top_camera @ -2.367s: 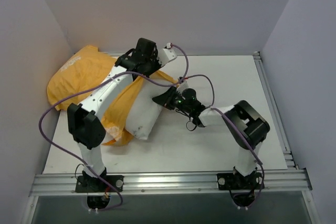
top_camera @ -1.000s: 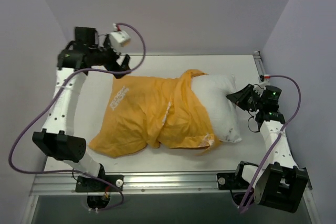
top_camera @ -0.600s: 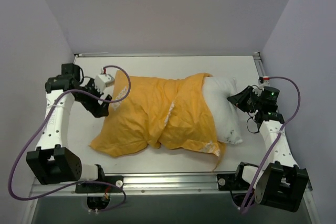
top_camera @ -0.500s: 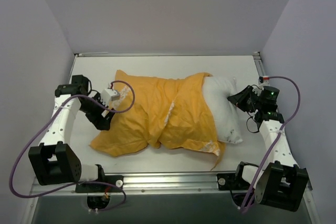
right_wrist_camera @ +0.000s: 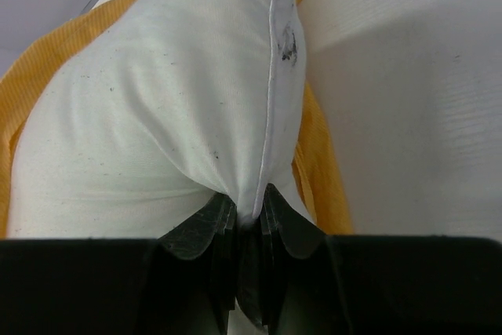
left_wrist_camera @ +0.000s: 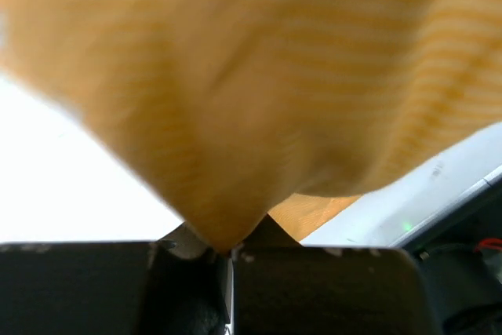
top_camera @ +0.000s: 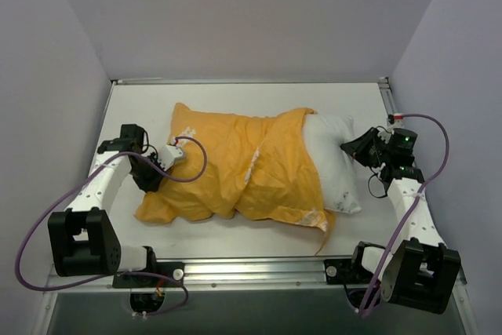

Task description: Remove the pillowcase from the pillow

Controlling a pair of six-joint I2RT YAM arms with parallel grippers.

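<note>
**Top external view.** The pillowcase [top_camera: 227, 166] lies crumpled across the middle of the white tabletop [top_camera: 235, 100], its long axis running left to right. The pillow [top_camera: 333, 162] protrudes from the right end of the pillowcase; the rest of it is covered. The left claw [top_camera: 161, 169] sits at the left edge of the pillowcase. The right claw [top_camera: 351, 147] sits at the right corner of the pillow. You cannot tell the state of either claw from this view, because the fingers are too small. Refer to the 2 wrist views.

**Left wrist view.** The left claw [left_wrist_camera: 227, 255] is closed, with a pinch of orange-yellow cloth clamped between its 2 dark fingers [left_wrist_camera: 184, 288]. The pillowcase [left_wrist_camera: 274, 76] rises from the pinch as a tented fold and fills most of the frame. It shows a fine ribbed weave that the overhead camera does not resolve. The picture is blurred. Bare tabletop [left_wrist_camera: 63, 178] shows at lower left.

**Right wrist view.** The right claw [right_wrist_camera: 247, 217] is clamped on the edge of the pillow [right_wrist_camera: 157, 100]. The white cloth gathers into the pinch, and 1 stitched seam runs up from it. The surface is soft and rounded, with dark specks and 1 grey smudge beside the seam. The pillowcase [right_wrist_camera: 55, 52] wraps the pillow on both sides. The tabletop [right_wrist_camera: 408, 115] shows a faint grain.
</note>
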